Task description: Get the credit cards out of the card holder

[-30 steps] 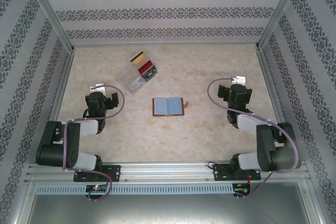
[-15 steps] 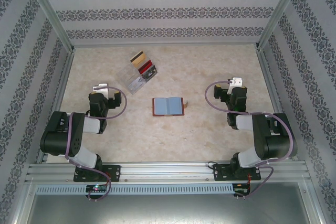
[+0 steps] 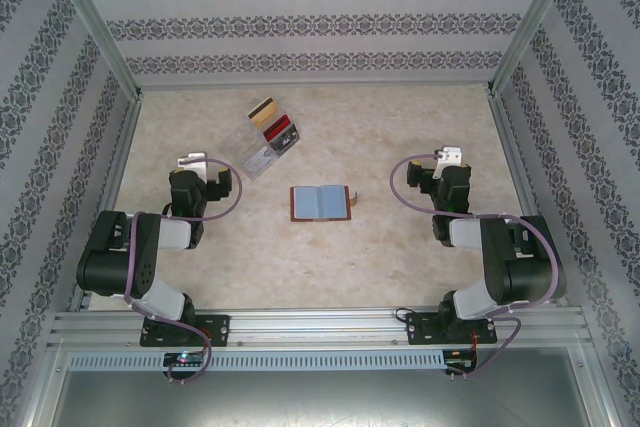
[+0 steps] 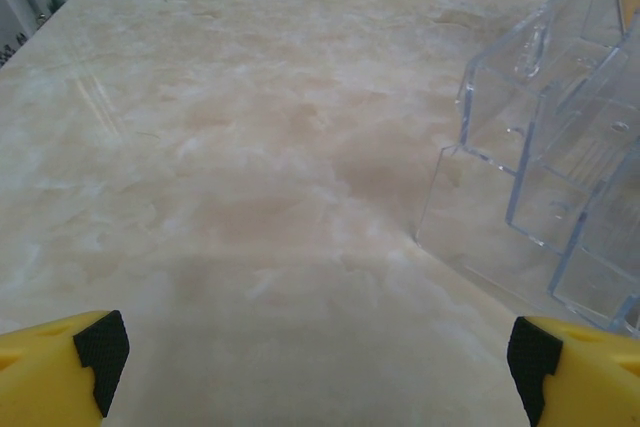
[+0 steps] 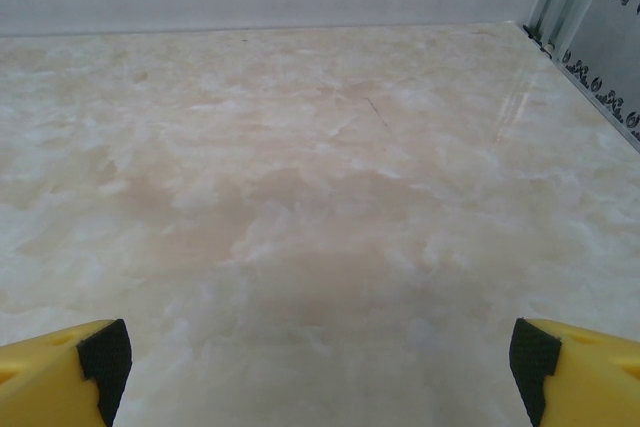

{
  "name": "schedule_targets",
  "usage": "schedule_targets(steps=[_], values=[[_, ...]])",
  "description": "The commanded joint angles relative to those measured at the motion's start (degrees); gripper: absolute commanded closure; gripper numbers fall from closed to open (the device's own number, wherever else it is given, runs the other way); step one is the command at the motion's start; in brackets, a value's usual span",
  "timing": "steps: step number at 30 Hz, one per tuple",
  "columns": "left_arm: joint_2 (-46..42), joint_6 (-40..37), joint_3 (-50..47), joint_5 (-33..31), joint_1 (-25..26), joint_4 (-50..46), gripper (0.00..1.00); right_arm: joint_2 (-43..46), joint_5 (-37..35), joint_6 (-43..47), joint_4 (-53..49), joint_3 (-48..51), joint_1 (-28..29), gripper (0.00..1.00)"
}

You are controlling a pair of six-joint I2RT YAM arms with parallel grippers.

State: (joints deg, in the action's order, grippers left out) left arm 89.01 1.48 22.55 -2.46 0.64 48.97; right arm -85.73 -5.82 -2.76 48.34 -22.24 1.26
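Down near the bases the left gripper [image 4: 318, 357] and right gripper [image 5: 318, 357] held yellow fingers spread wide and empty, the open brown card holder with blue pockets [image 3: 322, 203] lay flat between them on the marbled beige table [image 5: 300, 167], and beyond it stood the clear tiered plastic stand [image 4: 545, 157] of coloured cards [image 3: 272, 125].

— Where do we find the holder?
— The clear, stepped holder [image 3: 247, 144] stands on the bench, left of centre towards the back, turned diagonally.
— And the cards?
— We count four in its steps: a gold card [image 3: 263, 108] farthest back, a red card [image 3: 282, 131] beside it, a dark card next to the red one, and a pale card [image 3: 257, 158] nearest us.
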Motion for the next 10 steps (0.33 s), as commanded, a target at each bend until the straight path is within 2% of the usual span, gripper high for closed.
schedule_targets(steps=[1, 10], values=[[0.48, -1.11, 1.12, 2.02, -0.46, -1.39, 0.01, -0.44, 1.24, 0.58, 2.11, 0.09, -0.12, 0.02], [0.57, -0.94, 1.31, 2.33, -0.56, -1.54, 0.01, -0.20, 1.47, 0.61, 2.75, 0.52, -0.12, 0.02]])
